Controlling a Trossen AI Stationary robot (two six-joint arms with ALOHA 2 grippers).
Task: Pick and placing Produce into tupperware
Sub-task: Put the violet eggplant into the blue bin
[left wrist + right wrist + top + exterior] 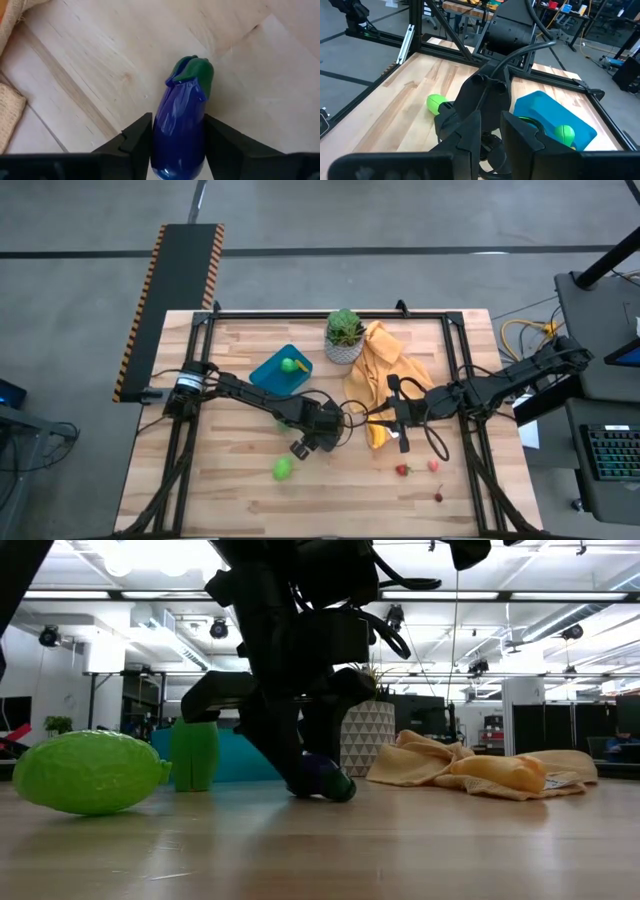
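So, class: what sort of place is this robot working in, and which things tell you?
Most likely a robotics lab or open workshop: a framed wooden workbench, exposed ceiling lights and ducts, and a desk with a keyboard beside it.

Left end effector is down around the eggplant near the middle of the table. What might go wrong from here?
1. The left end effector brackets the eggplant at its smooth lower body, with the stem end sticking out; it may squirt out or tilt on lift.
2. The tupperware already holds a green piece, so the eggplant may land on it and roll.
3. The right end effector hovers close beside the left arm, over the yellow cloth; the arms may clash.
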